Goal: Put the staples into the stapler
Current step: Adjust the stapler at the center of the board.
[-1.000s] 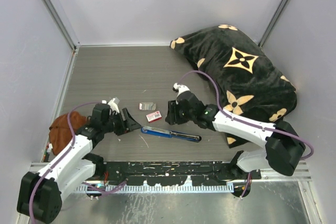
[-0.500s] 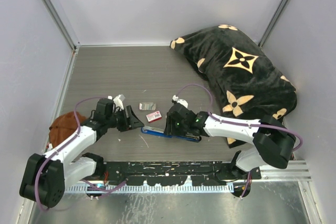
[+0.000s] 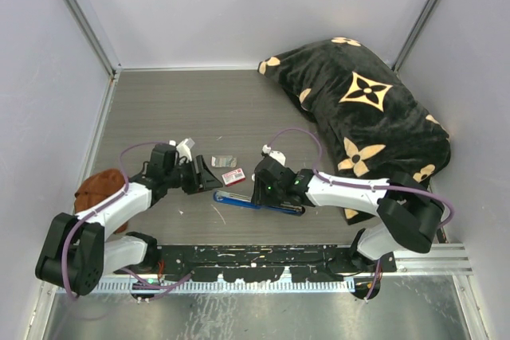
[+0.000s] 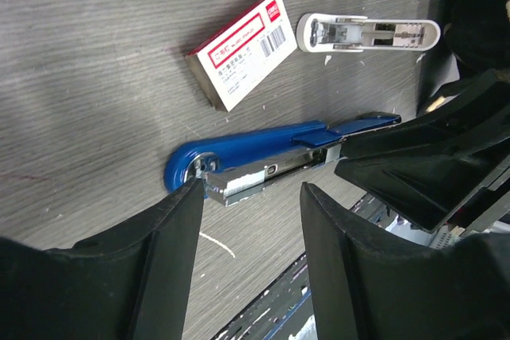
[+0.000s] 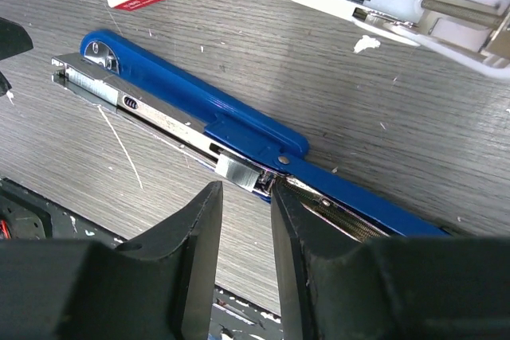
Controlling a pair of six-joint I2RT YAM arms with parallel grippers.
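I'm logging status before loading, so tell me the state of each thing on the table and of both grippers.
stapler, lying on the table, silver channel exposed
staples, loose on the table, with a strip in the stapler
red-and-white box, lying flat, label up
white oblong piece, lying flat beside the box
left gripper, open, at the stapler's rounded end
right gripper, narrowly open over the stapler's middle
patterned pillow, lying at the far right

A red-and-white cardboard box (image 3: pixel 233 177) lies flat on the grey wood-grain table (image 3: pixel 175 109), barcode side up, with a small white oblong piece (image 4: pixel 366 33) near one corner but not touching it. A black cushion (image 3: pixel 366 109) with tan flower and diamond motifs fills the far right corner. A brown cloth thing (image 3: pixel 94 193) sits bunched at the left edge.
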